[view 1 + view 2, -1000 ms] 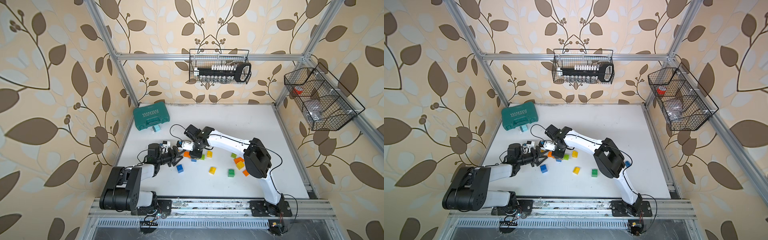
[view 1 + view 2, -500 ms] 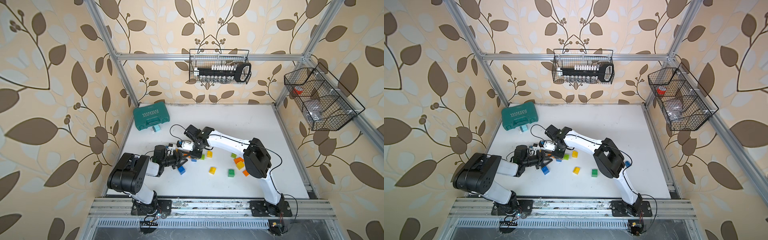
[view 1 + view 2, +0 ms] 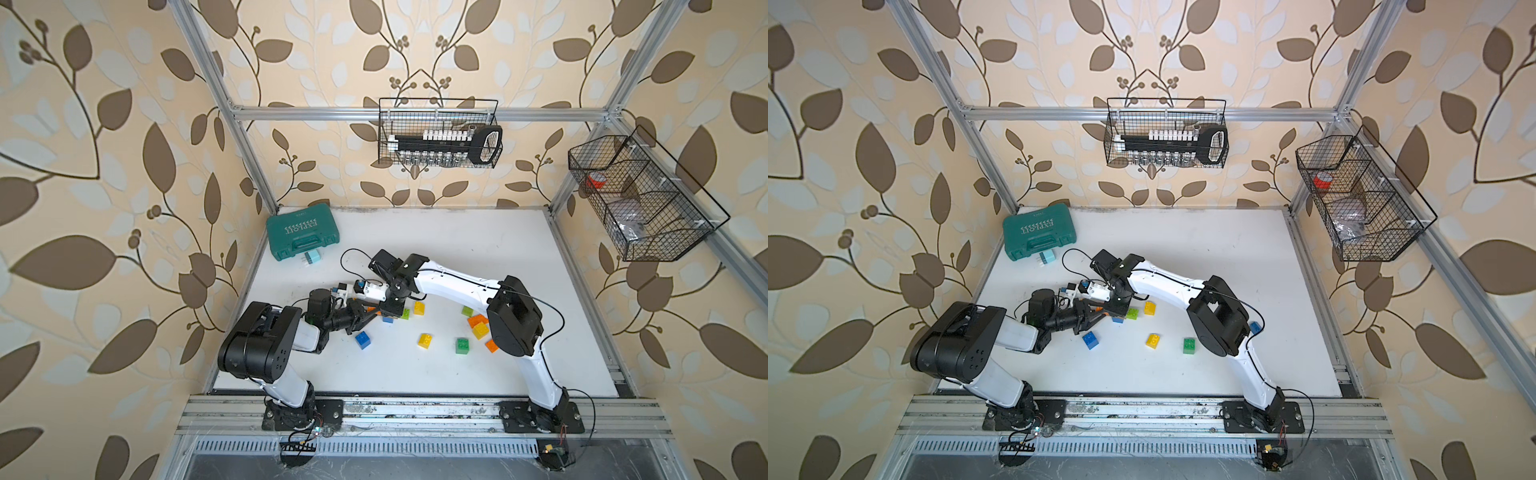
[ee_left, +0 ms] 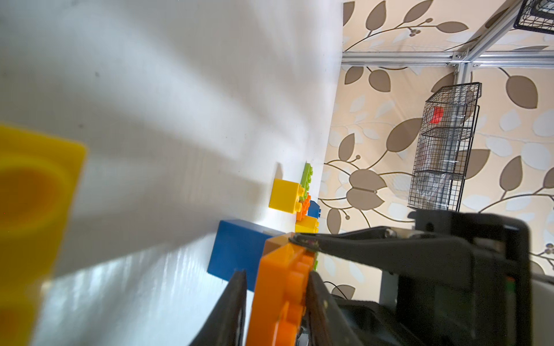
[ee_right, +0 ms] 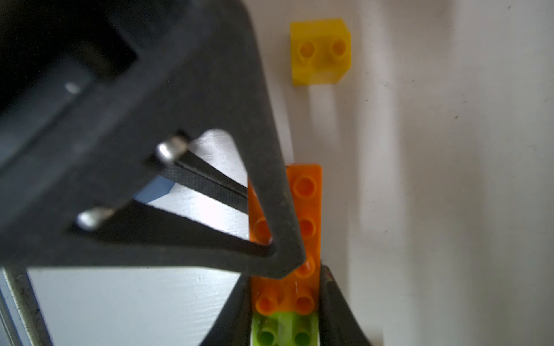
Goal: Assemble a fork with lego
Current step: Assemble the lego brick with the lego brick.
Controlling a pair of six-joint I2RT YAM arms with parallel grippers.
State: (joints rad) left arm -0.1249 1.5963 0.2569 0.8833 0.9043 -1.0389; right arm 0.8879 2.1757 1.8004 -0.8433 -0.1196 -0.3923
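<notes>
A long orange brick (image 5: pixel 305 185) with a lime green brick (image 5: pixel 281 332) at its end is held above the white table. My right gripper (image 5: pixel 284 287) is shut on that joined end, pointing down, in both top views (image 3: pixel 392 309) (image 3: pixel 1117 309). My left gripper (image 4: pixel 277 274) reaches in from the left (image 3: pixel 372 314) and is shut on the orange brick (image 4: pixel 278 293), one finger on the studs, one behind. A yellow brick (image 4: pixel 272 242) and a blue brick (image 4: pixel 236 248) show just past it. Loose lego lies nearby: blue (image 3: pixel 363 340), yellow (image 3: pixel 425 340), green (image 3: pixel 462 345).
More bricks lie to the right: a yellow one (image 3: pixel 419 308) and an orange-yellow cluster (image 3: pixel 478 326) beside the right arm's elbow. A teal tool case (image 3: pixel 302 236) sits at the back left. Wire baskets hang on the back wall (image 3: pixel 440 133) and right wall (image 3: pixel 640 199).
My left arm has swung right toward the right gripper, and its jaws have closed from wide open onto the orange brick. The right arm has held still.
</notes>
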